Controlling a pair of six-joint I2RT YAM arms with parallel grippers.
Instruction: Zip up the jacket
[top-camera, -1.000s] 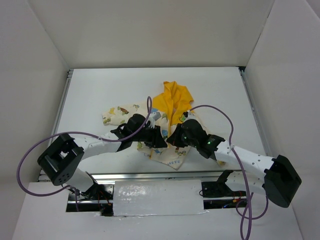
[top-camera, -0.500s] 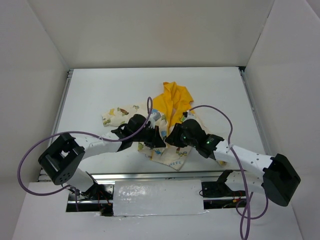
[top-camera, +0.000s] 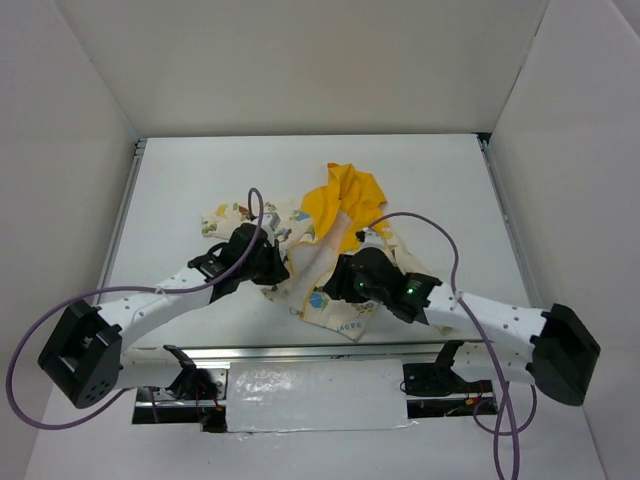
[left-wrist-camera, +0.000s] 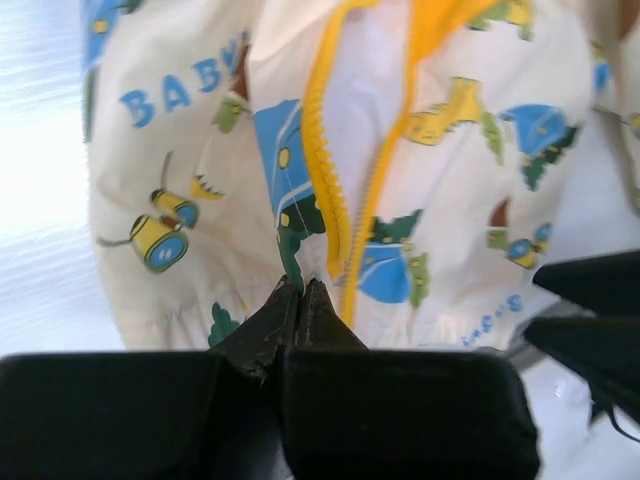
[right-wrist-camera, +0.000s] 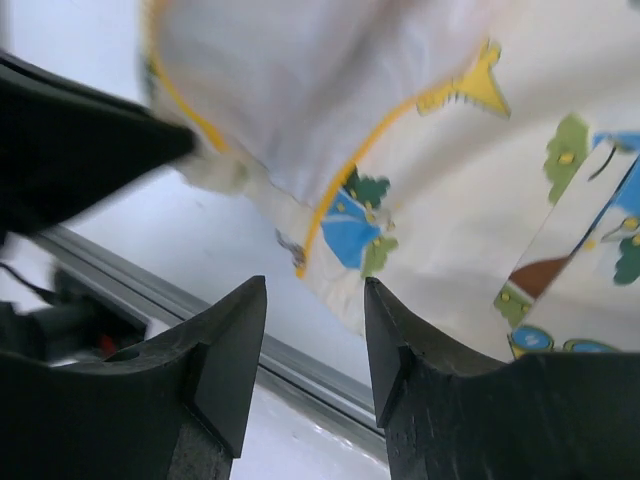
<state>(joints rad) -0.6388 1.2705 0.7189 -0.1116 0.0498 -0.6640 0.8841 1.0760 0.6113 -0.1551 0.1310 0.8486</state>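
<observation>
The white table (top-camera: 180, 200) takes up most of the top view, and the jacket (top-camera: 318, 248) lies crumpled at its centre. The yellow hood (top-camera: 345, 195) is thrown toward the upper middle of the frame, and the cream printed body is bunched low, between the two arms.

It looks like a light, limp thing, thin cloth that will fold, drag and bunch rather than hold any shape. I'd judge nothing here can break. The trouble is that a pull anywhere moves the whole garment, so one side needs pinning while the other is worked.

The left gripper (top-camera: 280, 268) sits just left of centre. In its own view the left gripper (left-wrist-camera: 300, 300) has its tips pressed together on the bottom hem, right at the foot of the front opening, with cloth pinched between them. The right gripper (top-camera: 322, 296) is just right of it. Its wrist view shows the right gripper (right-wrist-camera: 315, 340) with fingers spread and nothing between them, and the jacket's lower edge hangs across the upper part of that frame.

The zipper (left-wrist-camera: 322, 170) runs up the middle of the left wrist view, its two yellow sides separate at the foot and gaping apart above. I can't make out the slider or its tab. To my eye that tab is the place to take hold, with the hem kept taut below.
</observation>
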